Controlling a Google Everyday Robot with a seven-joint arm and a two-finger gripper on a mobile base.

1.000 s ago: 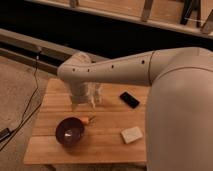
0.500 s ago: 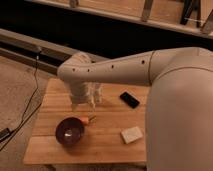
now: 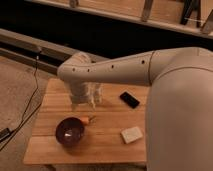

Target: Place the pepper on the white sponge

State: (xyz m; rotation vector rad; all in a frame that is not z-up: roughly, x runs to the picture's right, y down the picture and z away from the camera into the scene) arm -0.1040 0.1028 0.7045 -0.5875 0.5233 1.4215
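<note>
Camera view: gripper (image 3: 84, 105) hangs released, holding nothing, well above the table behind the pepper (image 3: 86, 120), which lies against the purple bowl (image 3: 69, 131), well apart from the white sponge (image 3: 132, 134).

One pepper (image 3: 86, 120), one white sponge (image 3: 132, 134), one purple bowl (image 3: 69, 131), one black slab (image 3: 129, 99) — one tool (image 3: 84, 103), above table (image 3: 112, 122).

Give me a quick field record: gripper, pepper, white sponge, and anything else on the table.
gripper: open, empty, well above the table just behind the pepper
pepper: lying on the table beside the bowl
white sponge: on the table, apart from the pepper, nothing on it
bowl: dark purple, upright
black slab: flat, behind the sponge
placement: not yet done
</note>
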